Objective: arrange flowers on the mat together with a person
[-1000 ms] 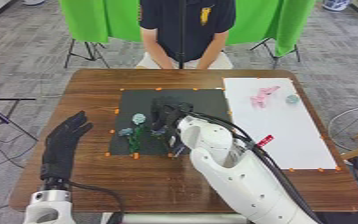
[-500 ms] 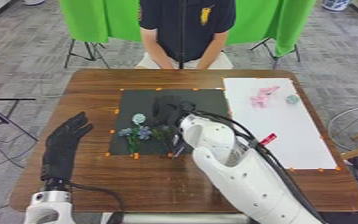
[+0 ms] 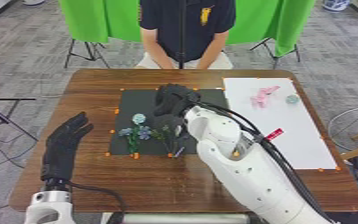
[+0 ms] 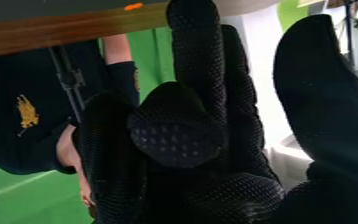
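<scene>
"Along the left edge of the table [image 3: 158, 192], what's there?"

"Left hand [image 3: 62, 145], resting open, fingers partly curled, nothing seen in its hold. Dark mat [image 3: 133, 100] is to its right, well apart."

"Flowers on that?"

"Yes, near-left part of the mat. Pale blue bloom [image 3: 139, 118] farthest from the robot, blue blooms [image 3: 143, 133] just nearer, stems running toward the near edge. Leafy greenery [image 3: 161, 134] beside them on the right, stems also toward the near edge."

"Right hand?"

"Right hand [image 3: 172, 100] is above the mat's far half, right of the blue blooms and beyond the greenery. Pale blue bloom is to its left, apart from it."

"Grip?"

"Wrist view: right hand [image 4: 196, 57] loosely open, some fingers extended, another bent over, thumb [image 4: 313, 85] standing apart. No flower seen in it. Contact with anything below, can't tell."

"Farther right?"

"White mat [image 3: 286, 140]. Pink flower [image 3: 264, 95] toward its far edge, pale green bloom [image 3: 292, 99] just right of it, near the right edge. Both well apart from the right hand."
</scene>
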`<state>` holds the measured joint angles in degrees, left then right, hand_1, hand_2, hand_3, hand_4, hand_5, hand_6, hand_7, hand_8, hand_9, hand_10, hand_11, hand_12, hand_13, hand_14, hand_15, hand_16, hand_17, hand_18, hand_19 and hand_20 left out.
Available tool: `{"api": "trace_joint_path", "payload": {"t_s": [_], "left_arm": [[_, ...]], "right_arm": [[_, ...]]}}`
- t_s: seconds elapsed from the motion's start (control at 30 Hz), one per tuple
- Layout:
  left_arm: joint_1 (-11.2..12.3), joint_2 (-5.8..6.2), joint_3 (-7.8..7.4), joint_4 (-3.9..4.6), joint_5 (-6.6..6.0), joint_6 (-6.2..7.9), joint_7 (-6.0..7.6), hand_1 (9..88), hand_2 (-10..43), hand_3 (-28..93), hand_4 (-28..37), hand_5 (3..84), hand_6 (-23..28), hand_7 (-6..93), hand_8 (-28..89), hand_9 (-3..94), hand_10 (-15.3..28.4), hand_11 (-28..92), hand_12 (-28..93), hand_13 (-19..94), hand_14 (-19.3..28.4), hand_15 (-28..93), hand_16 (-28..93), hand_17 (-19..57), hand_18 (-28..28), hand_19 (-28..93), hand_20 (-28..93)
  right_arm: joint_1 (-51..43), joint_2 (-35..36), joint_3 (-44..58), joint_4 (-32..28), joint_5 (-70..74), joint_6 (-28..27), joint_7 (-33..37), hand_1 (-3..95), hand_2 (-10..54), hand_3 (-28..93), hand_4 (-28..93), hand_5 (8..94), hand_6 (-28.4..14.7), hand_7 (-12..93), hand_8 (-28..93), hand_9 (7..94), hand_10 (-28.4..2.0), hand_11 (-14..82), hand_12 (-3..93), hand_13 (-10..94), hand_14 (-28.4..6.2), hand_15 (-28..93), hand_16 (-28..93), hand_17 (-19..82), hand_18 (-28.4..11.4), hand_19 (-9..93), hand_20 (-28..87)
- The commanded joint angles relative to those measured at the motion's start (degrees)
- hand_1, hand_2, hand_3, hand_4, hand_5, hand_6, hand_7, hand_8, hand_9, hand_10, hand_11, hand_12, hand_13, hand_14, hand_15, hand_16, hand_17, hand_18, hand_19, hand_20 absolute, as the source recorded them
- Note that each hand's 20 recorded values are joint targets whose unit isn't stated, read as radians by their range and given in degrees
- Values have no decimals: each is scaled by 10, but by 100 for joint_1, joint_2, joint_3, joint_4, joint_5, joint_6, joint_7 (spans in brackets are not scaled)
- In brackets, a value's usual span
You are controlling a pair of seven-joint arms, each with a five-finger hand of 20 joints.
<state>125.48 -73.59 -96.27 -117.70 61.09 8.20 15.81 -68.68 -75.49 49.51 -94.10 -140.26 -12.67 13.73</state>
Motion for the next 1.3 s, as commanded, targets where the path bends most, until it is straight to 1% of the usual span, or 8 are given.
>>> {"api": "trace_joint_path", "payload": {"t_s": [0.03, 0.17, 0.37, 0.5, 0.63, 0.77, 1.03, 1.3], "left_arm": [[46, -28, 40, 15, -3, -43, -16, 237, -65, 631, -224, 423, 30, 162, -59, 356, 109, 167, 195, 315, 152, 169, 75, 21, 116, 48, 167], [12, -37, 54, 28, -29, -43, -3, 238, -64, 629, -223, 423, 30, 161, -60, 356, 109, 166, 195, 315, 152, 169, 75, 21, 116, 48, 167], [-49, -11, 8, -25, 43, -60, 58, 239, -63, 627, -223, 423, 30, 162, -59, 357, 110, 168, 195, 316, 152, 169, 75, 22, 116, 48, 167], [20, 10, -57, -89, 56, -59, 48, 239, -64, 629, -221, 425, 30, 163, -59, 360, 109, 169, 195, 317, 153, 170, 75, 23, 115, 47, 167], [20, 20, -75, -113, 50, -78, 104, 240, -65, 631, -219, 426, 30, 164, -60, 362, 110, 168, 194, 318, 153, 170, 74, 23, 115, 47, 167], [40, 63, -139, -136, 29, -68, 156, 241, -65, 631, -218, 426, 31, 163, -60, 362, 110, 170, 194, 318, 152, 170, 74, 23, 115, 47, 167], [-43, 118, -229, -147, 32, -116, 228, 240, -66, 632, -218, 426, 30, 163, -60, 364, 110, 170, 193, 320, 153, 170, 73, 23, 115, 48, 167], [-2, 108, -195, -144, 26, -112, 220, 240, -67, 634, -220, 426, 30, 166, -60, 366, 110, 172, 192, 320, 153, 170, 72, 24, 114, 48, 167]], "right_arm": [[-126, -155, 276, -76, -220, -54, -195, 399, -95, 686, -234, 661, 21, 155, -104, 839, -124, 218, 213, 929, -16, 601, 319, 701, -114, 932, 540], [-361, 30, 543, -572, 516, 139, -3, 393, -95, 682, -230, 663, 20, 155, -104, 832, -128, 216, 214, 919, -25, 576, 315, 683, -116, 932, 499], [-1648, 802, 1673, -2035, 2940, 1511, -68, 271, -42, 678, -159, 677, -8, 144, -94, 776, -157, 195, 205, 775, -114, 392, 269, 488, -178, 807, 275], [-2765, 1066, 2620, -2584, 4275, 2110, -965, 219, -10, 694, -145, 668, -24, 132, -84, 711, -174, 163, 186, 620, -170, 297, 231, 352, -196, 604, 325], [-3865, 869, 3623, -2775, 5972, 1719, -2245, 184, 5, 727, -156, 597, -25, 128, -86, 603, -175, 105, 169, 494, -168, 165, 244, 259, -167, 343, 339], [-4546, 772, 3611, -3056, 6577, 2383, -2994, 158, 18, 748, -157, 550, -23, 119, -83, 522, -172, 69, 162, 419, -162, 122, 246, 211, -161, 235, 318], [-4924, 567, 3626, -3299, 6093, 1547, -3433, 142, 29, 777, -173, 542, -16, 127, -86, 481, -156, 57, 148, 387, -143, 109, 225, 222, -145, 149, 310], [-4774, 599, 3300, -3158, 5938, 1086, -3385, 142, 50, 768, -175, 538, -21, 122, -84, 491, -157, 61, 145, 448, -151, 131, 223, 258, -153, 273, 377]]}}
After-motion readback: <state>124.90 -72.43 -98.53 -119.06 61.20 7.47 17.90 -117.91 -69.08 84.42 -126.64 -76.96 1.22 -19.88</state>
